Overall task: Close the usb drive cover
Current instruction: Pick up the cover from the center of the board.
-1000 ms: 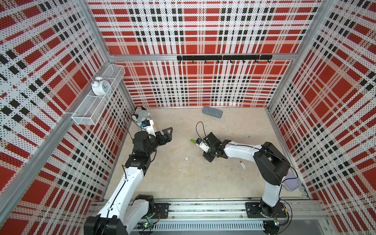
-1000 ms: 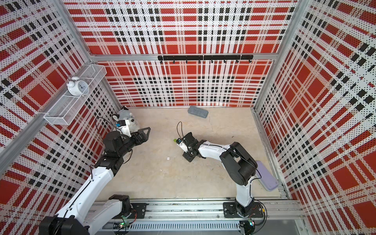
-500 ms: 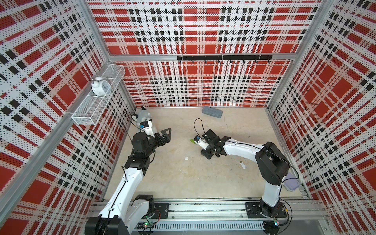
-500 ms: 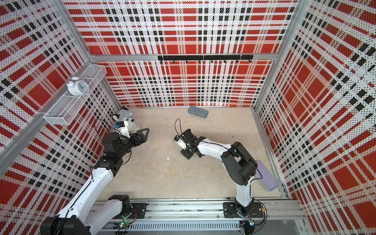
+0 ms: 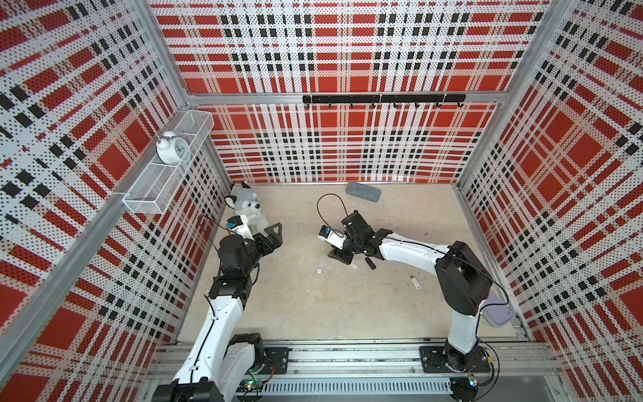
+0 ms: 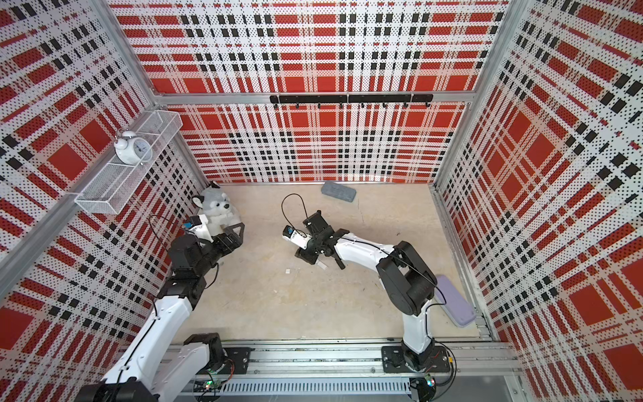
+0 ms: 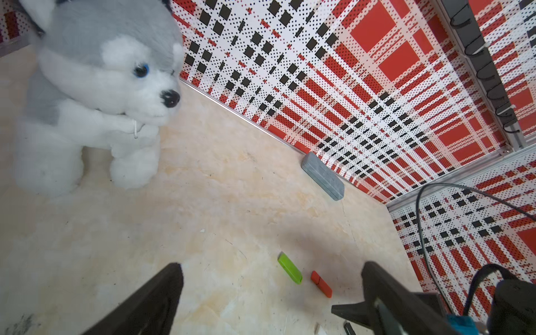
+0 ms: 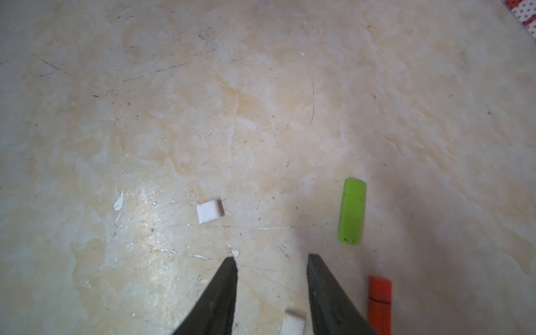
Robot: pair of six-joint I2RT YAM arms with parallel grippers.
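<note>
Arms [image 5: 410,250]: white shells, black joints
Fingers [image 8: 214,301]: black, tapered
Cables [image 5: 317,209]: thin, black
Wrist cameras [image 5: 334,239]: white, blue-faced
Bases [image 5: 431,358]: black plates on silver rail [image 5: 348,358]

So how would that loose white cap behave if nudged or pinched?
The white cap looks small and boxy with flat faces, so it probably slides rather than rolls. The table looks smooth and glossy, so a nudge may send it skittering. Likely stiff, light plastic; an off-centre pinch could flip it.

A: Plush husky [image 5: 245,205] sits in the far-left corner, white alarm clock [image 5: 172,150] up in the wire basket [image 5: 146,206].
B: Grey case [image 5: 363,192] by the back wall; lilac box [image 6: 455,304], perhaps a lid, near right.
</note>
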